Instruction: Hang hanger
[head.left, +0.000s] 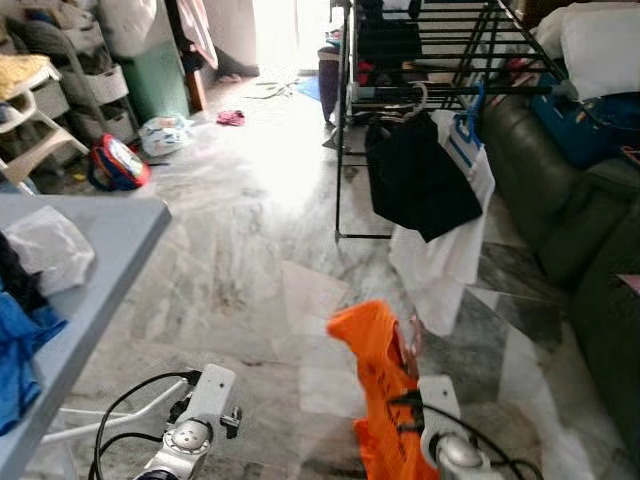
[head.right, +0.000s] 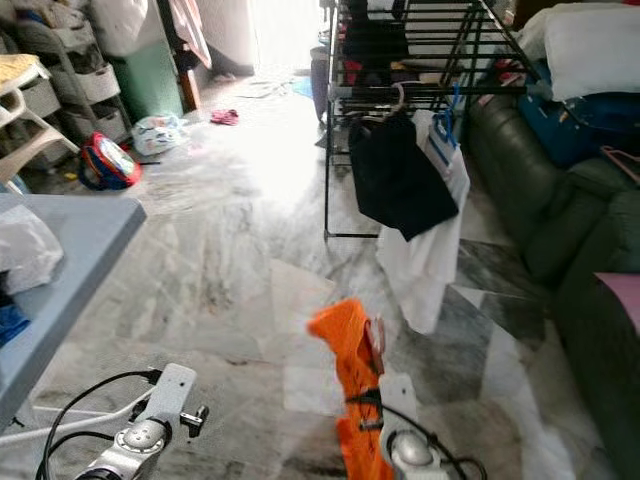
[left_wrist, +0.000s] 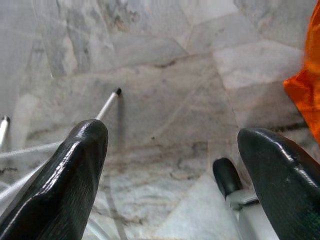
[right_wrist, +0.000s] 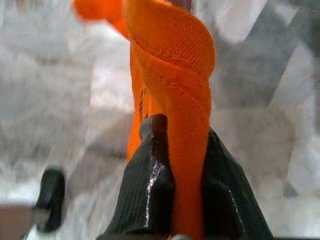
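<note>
An orange garment (head.left: 381, 385) on a hanger (head.right: 375, 338) hangs upright, bunched, pinched in the right tool (right_wrist: 182, 170).

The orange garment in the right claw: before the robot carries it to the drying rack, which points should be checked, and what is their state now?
1. Grip: the right claw is shut on the orange garment. Ok.
2. Hanger inside the garment: a reddish piece shows at its edge, but it is unclear what it is. Cannot tell.
3. Left claw: open and holding nothing, over the floor. Ok.
4. Path: the marble floor between the robot and the drying rack looks passable. Ok.
5. Free place on the rack: a black garment and a white garment already hang at the near end. Cannot tell.
6. Distance: the rack is not within reach yet. Not ok.
</note>
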